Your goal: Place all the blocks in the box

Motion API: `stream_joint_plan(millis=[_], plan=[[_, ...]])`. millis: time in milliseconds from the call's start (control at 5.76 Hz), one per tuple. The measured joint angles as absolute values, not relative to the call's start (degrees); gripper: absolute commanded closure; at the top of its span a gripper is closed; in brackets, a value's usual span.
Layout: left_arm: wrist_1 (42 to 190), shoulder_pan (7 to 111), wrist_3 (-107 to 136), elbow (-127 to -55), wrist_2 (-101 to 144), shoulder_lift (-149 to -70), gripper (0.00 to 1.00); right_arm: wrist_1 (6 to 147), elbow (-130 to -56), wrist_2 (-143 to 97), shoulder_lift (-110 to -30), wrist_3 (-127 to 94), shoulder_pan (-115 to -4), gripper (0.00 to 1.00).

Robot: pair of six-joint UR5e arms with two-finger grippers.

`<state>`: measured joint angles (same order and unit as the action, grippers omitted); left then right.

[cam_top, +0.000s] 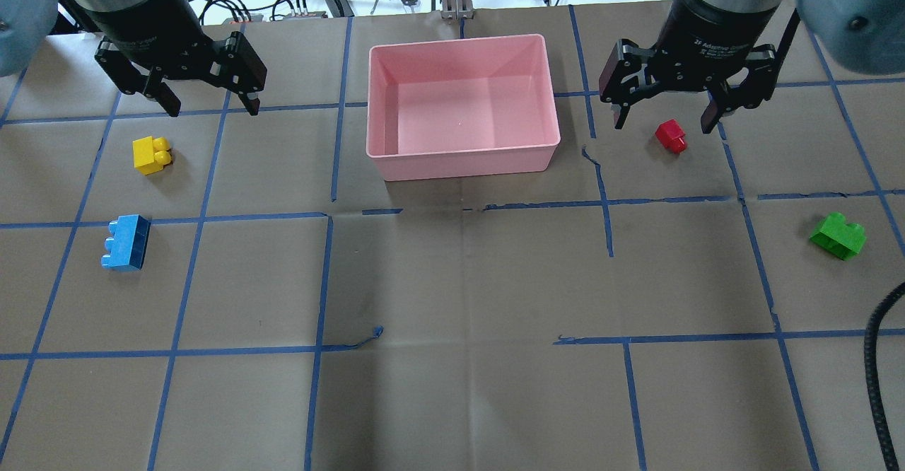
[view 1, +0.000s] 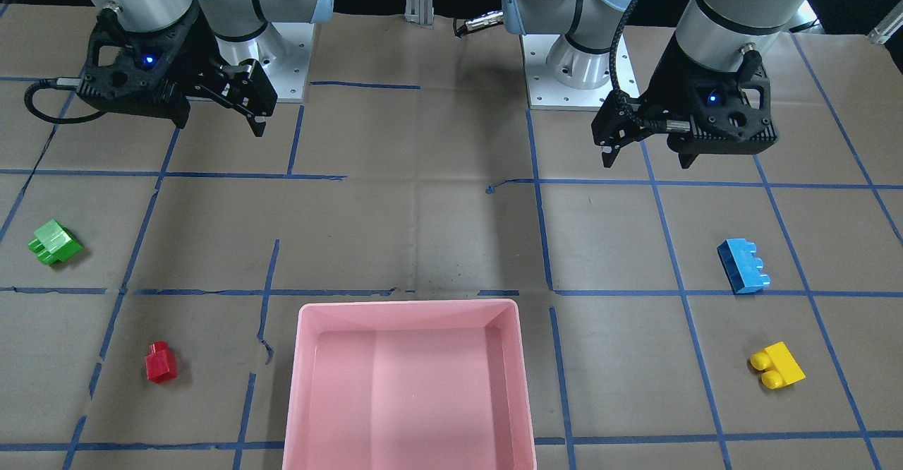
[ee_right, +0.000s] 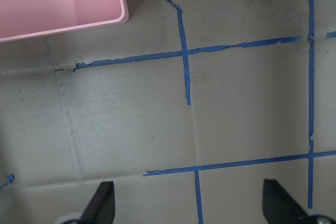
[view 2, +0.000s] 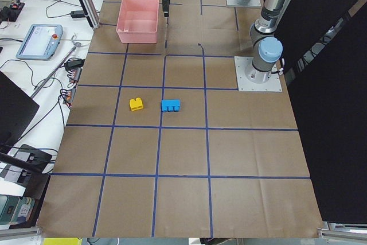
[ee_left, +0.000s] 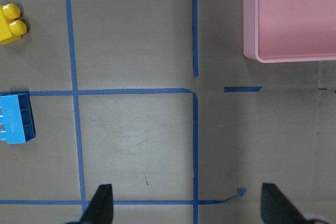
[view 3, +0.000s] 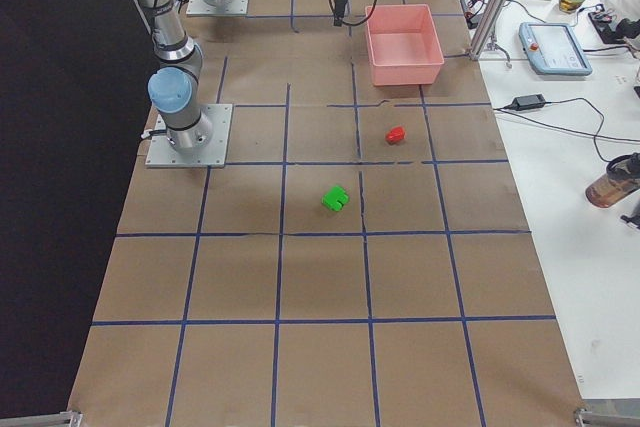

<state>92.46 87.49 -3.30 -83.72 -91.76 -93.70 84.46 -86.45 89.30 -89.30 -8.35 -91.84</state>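
The pink box [cam_top: 459, 163] stands empty at the table's far middle. The yellow block [cam_top: 151, 154] and the blue block [cam_top: 126, 242] lie on the table at the left. The red block [cam_top: 670, 136] and the green block [cam_top: 838, 235] lie at the right. My left gripper [cam_top: 212, 109] is open and empty, raised above the table on my side of the yellow block. My right gripper [cam_top: 662, 124] is open and empty, raised above the table. In the overhead view it appears over the red block. The left wrist view shows the yellow block [ee_left: 11, 23], the blue block [ee_left: 16, 118] and a box corner [ee_left: 252, 24].
Brown paper with a blue tape grid covers the table [cam_top: 452, 280]. The two arm bases [view 1: 578, 68] stand on the robot's side. Cables and a pendant [view 2: 39, 39] lie beyond the table's far edge. A black cable [cam_top: 877, 358] hangs at the right.
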Motion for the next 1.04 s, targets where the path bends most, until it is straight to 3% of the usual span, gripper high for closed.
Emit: stream_joint_plan(millis=[1041], plan=[[90.97, 82.96, -4.66, -84.18, -91.16, -93.98, 0.01, 84.48, -86.42, 89.11, -89.87, -8.33, -91.85, 0.0]])
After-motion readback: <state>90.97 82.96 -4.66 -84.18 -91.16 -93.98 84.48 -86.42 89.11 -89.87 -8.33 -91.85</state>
